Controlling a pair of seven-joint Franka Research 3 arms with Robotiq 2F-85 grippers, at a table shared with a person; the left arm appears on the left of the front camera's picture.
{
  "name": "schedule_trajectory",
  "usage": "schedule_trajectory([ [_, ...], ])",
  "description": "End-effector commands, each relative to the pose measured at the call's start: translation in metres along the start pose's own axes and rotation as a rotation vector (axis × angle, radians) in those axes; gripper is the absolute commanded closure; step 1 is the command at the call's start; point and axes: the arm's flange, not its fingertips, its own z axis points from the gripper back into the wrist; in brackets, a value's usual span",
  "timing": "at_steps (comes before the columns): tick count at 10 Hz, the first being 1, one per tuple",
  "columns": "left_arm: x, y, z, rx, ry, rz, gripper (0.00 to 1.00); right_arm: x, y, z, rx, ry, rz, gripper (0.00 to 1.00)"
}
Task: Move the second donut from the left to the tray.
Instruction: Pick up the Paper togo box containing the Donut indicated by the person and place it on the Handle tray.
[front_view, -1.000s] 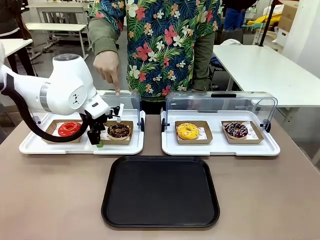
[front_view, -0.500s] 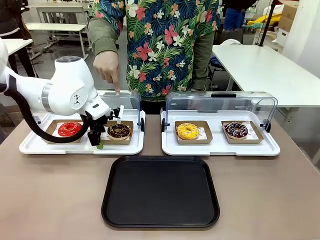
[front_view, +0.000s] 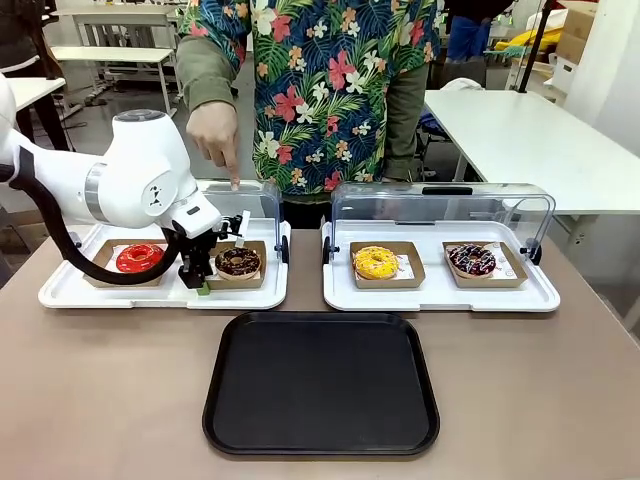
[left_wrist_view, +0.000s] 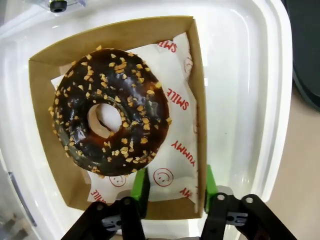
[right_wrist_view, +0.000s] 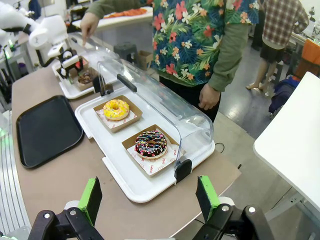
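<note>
left tool: closing on cardboard holder wall, beside the chocolate donut | right tool: open, empty | black tray: on worktop

Bright even light, sharp, wide-angle distortion

Front view faces 12 o'clock across the worktop; left wrist hangs close above the chocolate donut — right wrist high, sharing both.

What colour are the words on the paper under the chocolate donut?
Red, on white paper; clearest in the left wrist view.
</note>
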Motion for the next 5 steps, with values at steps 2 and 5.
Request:
schedule_trajectory([
  [2, -0.0059, -0.0013, 0.0064, -0.017, 0.004, -0.016, 1.0, 0.0022, -0.0002, -0.0001, -0.001, -0.016, 0.011, 0.0],
  [5, -0.007, -0.0018, 0.0061, -0.014, 0.005, -0.019, 1.0, 0.0022, -0.0002, -0.0001, -0.001, -0.016, 0.011, 0.0],
])
